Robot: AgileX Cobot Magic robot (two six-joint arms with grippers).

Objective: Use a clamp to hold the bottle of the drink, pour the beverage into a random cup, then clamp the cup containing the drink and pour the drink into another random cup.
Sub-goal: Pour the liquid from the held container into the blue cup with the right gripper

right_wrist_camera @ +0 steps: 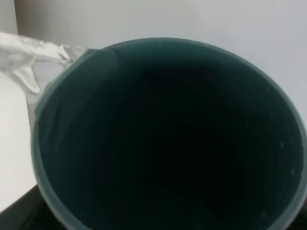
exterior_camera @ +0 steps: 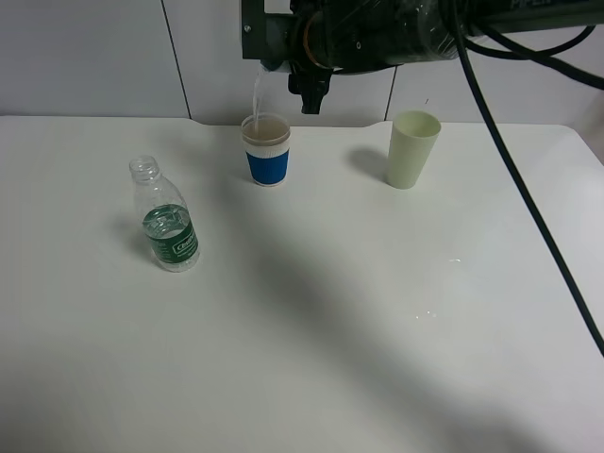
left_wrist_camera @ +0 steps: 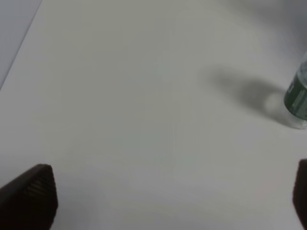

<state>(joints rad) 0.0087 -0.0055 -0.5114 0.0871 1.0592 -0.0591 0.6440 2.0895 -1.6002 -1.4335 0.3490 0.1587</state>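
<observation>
My right gripper point(exterior_camera: 302, 61) is high at the back, shut on a dark green cup point(exterior_camera: 274, 38) that is tipped over. A thin stream of water point(exterior_camera: 257, 92) falls from its rim into the paper cup with a blue sleeve point(exterior_camera: 267, 151) below. In the right wrist view the dark cup point(right_wrist_camera: 168, 139) fills the frame, with water point(right_wrist_camera: 29, 57) spilling over its rim. The clear bottle with a green label point(exterior_camera: 167, 219) stands uncapped and upright at the left, and its edge shows in the left wrist view point(left_wrist_camera: 298, 98). My left gripper point(left_wrist_camera: 165, 201) is open and empty.
A pale green cup point(exterior_camera: 412, 149) stands upright at the back right of the white table point(exterior_camera: 340, 330). A few water drops point(exterior_camera: 429, 313) lie on the table's right side. Black cables point(exterior_camera: 528, 189) hang over the right side.
</observation>
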